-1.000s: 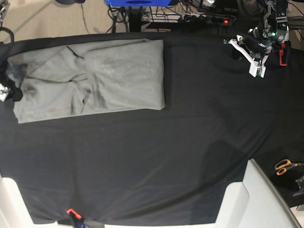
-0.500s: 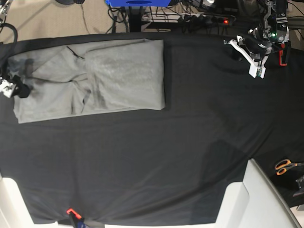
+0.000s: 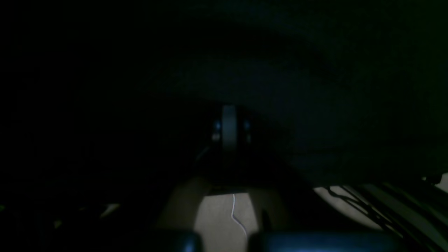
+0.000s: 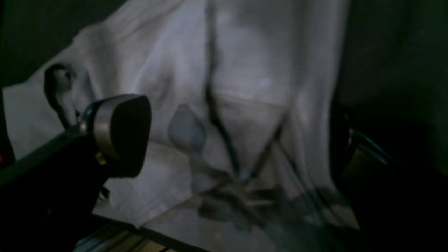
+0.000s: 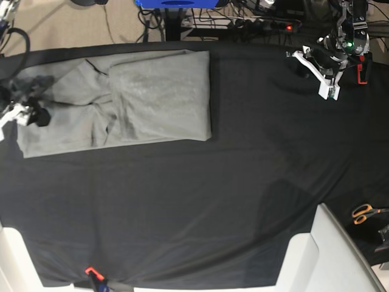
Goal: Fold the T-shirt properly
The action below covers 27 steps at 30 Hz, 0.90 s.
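Base view first: the right arm (image 5: 12, 109) comes in from the left edge, its pincer (image 5: 40, 115) over the outer end of the grey T-shirt (image 5: 161, 97), hiding a patch of it. That pincer is open, with its tips pointing inward across the fabric. Near the top right corner, the left arm (image 5: 349, 39) reaches down over the dark cloth (image 5: 213, 213) on the surface, well apart from the shirt; its pincer (image 5: 329, 88) is closed, the tips pointing toward the lower part of the view. The shirt lies in the upper left part of the cloth, with a smooth, broad panel toward the middle and rumpled layers toward the right arm. Orange-handled scissors (image 5: 363, 213) lie at the right edge, below the left arm. White panels (image 5: 298, 264) stand along the bottom, and a red-tipped tool (image 5: 94, 274) pokes in between them. A blue object (image 5: 176, 3) sits at the top edge. Left wrist view: nearly everything is dark cloth, with a pale floor (image 3: 220, 213) and a thin white cord (image 3: 233, 210) at the bottom; blurred shapes cover the middle. Right wrist view: the two fingers (image 4: 127, 136) stand wide apart on either side of creased grey fabric, one over the shirt and the other along its edge; whether they touch it, I cannot tell.
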Motion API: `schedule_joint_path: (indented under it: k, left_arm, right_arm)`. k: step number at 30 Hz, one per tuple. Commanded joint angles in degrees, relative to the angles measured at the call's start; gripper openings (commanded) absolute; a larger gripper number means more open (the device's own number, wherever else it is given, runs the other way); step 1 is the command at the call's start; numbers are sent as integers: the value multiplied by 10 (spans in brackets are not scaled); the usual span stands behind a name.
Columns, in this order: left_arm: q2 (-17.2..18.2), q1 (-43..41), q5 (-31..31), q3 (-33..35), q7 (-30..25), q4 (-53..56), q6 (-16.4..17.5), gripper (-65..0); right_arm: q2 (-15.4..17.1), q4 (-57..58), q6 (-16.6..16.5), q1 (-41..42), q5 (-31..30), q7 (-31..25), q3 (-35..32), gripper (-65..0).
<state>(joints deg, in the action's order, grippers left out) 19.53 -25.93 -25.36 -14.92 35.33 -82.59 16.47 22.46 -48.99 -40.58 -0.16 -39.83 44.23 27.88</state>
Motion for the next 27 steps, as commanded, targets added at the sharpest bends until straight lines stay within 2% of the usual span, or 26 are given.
schedule_joint_path:
  k: [1, 4, 6, 15, 16, 18, 22, 27]
  left_arm:
    - [6, -3, 4, -1, 4, -4, -1, -650]
    - [6, -3, 4, -1, 4, -4, -1, -650]
    - [6, -3, 4, -1, 4, -4, -1, -650]
    - [6, -7, 4, -1, 4, -4, -1, -650]
    - [5, -7, 4, -1, 4, -4, -1, -650]
    - [5, -7, 4, -1, 4, -4, -1, -650]
    - [5, -8, 4, -1, 4, -4, -1, -650]
    - [5, -8, 4, -1, 4, -4, -1, -650]
  right_arm:
    - [-13, -2, 6, -17, 31, 61, -10, 0]
    - [-15, -8, 6, -19, 32, 58, -10, -8]
    - [-15, -8, 6, -20, 32, 55, -10, -71]
    - [-13, -8, 6, -8, 32, 54, -10, -630]
    - [-12, -8, 6, -7, 32, 54, -10, -650]
    - [-11, -8, 6, -6, 33, 54, -8, -635]
    - [13, -8, 6, 1, 33, 49, -5, -644]
    - [35, -8, 6, 1, 33, -9, -8, -644]
